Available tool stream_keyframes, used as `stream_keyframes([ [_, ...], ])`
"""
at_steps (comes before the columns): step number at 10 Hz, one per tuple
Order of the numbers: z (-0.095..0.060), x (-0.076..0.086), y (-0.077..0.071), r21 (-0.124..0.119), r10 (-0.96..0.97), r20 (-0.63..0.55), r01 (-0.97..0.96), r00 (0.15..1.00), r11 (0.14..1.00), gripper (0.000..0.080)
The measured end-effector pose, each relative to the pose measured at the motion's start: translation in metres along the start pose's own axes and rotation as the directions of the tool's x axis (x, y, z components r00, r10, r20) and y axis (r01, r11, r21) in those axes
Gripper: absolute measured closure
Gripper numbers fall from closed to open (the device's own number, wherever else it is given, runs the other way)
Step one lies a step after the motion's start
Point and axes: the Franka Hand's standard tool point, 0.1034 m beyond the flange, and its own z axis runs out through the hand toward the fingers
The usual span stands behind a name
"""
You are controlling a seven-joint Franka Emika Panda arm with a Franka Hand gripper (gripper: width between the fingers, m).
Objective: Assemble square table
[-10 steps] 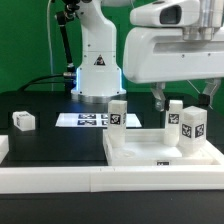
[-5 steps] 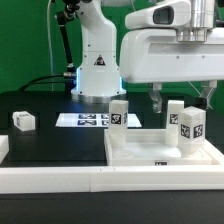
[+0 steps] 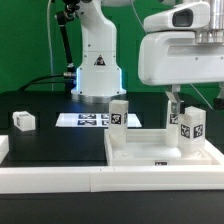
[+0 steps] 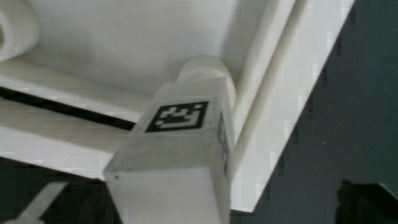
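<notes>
The gripper [image 3: 190, 100] hangs empty, jaws spread most of the way, right above an upright table leg [image 3: 191, 128] standing on the square tabletop [image 3: 140, 150] beneath it, with a second leg [image 3: 175, 112] just beside. The wrist view looks down a tagged leg [image 4: 173, 160] at the slab's edge, though which of the two I cannot tell. The step seems to be lining up a grasp; next comes a straight descent, jaws either side, then a firm close.

Robotics lab: green backdrop [image 3: 25, 40], Panda arm [image 3: 97, 65], marker board [image 3: 75, 120].
</notes>
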Motion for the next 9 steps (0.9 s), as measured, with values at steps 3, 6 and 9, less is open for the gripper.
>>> stream_keyframes([
  [3,0.0020,-0.0004,0.0000,-0.001,0.000,0.000,0.000,1.000,1.000,0.0150],
  [6,0.0086,-0.0024,0.0028,-0.003,0.001,0.004,-0.001,1.000,1.000,0.0150],
  [9,0.0097,-0.0039,0.0055,-0.003,0.008,0.007,-0.007,1.000,1.000,0.0172],
])
